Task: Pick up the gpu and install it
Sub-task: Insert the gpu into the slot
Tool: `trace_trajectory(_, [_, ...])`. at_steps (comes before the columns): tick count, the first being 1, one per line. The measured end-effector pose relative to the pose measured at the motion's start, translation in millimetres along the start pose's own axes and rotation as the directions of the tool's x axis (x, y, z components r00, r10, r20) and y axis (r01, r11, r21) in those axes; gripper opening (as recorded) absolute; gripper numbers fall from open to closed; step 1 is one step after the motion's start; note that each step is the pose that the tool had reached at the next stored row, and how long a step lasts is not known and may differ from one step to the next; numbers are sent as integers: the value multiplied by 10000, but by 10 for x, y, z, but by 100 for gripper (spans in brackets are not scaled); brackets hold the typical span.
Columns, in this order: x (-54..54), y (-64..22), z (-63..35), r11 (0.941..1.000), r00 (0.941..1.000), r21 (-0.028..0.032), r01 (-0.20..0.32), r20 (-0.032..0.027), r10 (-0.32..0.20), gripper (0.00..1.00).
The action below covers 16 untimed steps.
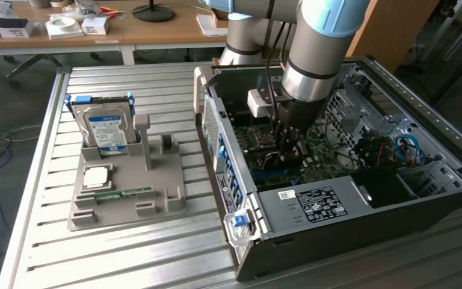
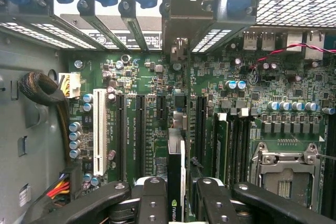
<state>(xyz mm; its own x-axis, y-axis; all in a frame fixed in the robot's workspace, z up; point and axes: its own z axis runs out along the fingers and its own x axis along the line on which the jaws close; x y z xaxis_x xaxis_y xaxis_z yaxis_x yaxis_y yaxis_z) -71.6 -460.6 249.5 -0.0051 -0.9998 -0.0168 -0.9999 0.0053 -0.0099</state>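
One arm (image 1: 315,54) reaches down into one open computer case (image 1: 319,247), which lies on its side at the slatted table's (image 1: 135,253) edge on the exterior view's right. The gripper (image 1: 289,150) hangs low over the motherboard (image 2: 157,77), near the case's rear wall.

In the wrist view its two black fingers (image 2: 152,198) are clamped on the gpu (image 2: 176,161), one on each face. The single card stands on edge between them, and its grey bracket reaches the slotted rear wall of the case. It runs along the board between the black slots, with one white slot (image 2: 100,132) a few rows to the side. Whether the card's lower edge is seated in a slot cannot be told.

Toward the table's opposite edge sits one grey tray (image 1: 159,205). It carries one hard drive (image 1: 106,129) standing upright at its far corner, one square processor chip (image 1: 96,176) lying flat by its outer edge, and one green memory stick (image 1: 118,194) just beside that chip.
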Motion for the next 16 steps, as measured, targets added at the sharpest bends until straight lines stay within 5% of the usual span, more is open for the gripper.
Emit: trace_trajectory(16, [0, 5, 22, 10000, 10000, 0, 0, 1, 0, 26])
